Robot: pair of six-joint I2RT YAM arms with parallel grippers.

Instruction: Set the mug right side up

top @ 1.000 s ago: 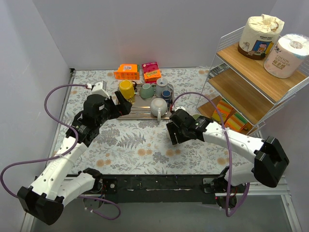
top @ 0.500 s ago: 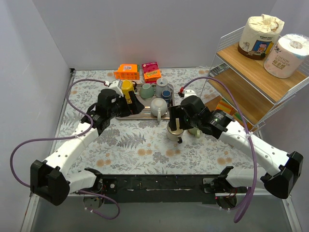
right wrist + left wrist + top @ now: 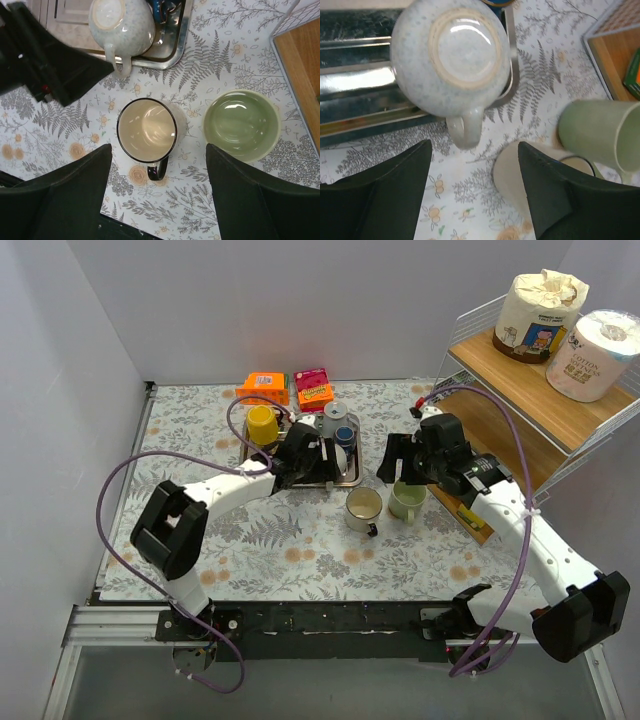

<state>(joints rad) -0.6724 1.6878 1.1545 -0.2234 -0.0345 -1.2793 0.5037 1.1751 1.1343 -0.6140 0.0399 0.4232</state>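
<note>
The mug [image 3: 451, 55], white and speckled, stands upside down on the metal tray [image 3: 355, 100], base up, its handle [image 3: 465, 131] over the tray's near edge. In the top view only a sliver of the mug [image 3: 340, 453] shows past my left gripper [image 3: 322, 462]. In its wrist view the left gripper [image 3: 475, 146] is open, just below the handle and not touching it. The right gripper [image 3: 159, 149] hangs open and empty above the table. The right wrist view also shows the mug [image 3: 121, 22].
A cream black-rimmed mug [image 3: 146, 130] and a green mug [image 3: 241, 125] stand upright on the floral table in front of the tray. A yellow mug [image 3: 262, 424] and other mugs sit on the tray. Orange and red boxes [image 3: 262, 388] lie behind. A wire shelf [image 3: 520, 410] stands right.
My left arm swung right along the tray to the white mug and its jaws narrowed slightly. My right gripper let go of the cream mug, now upright, and rose back toward the shelf.
</note>
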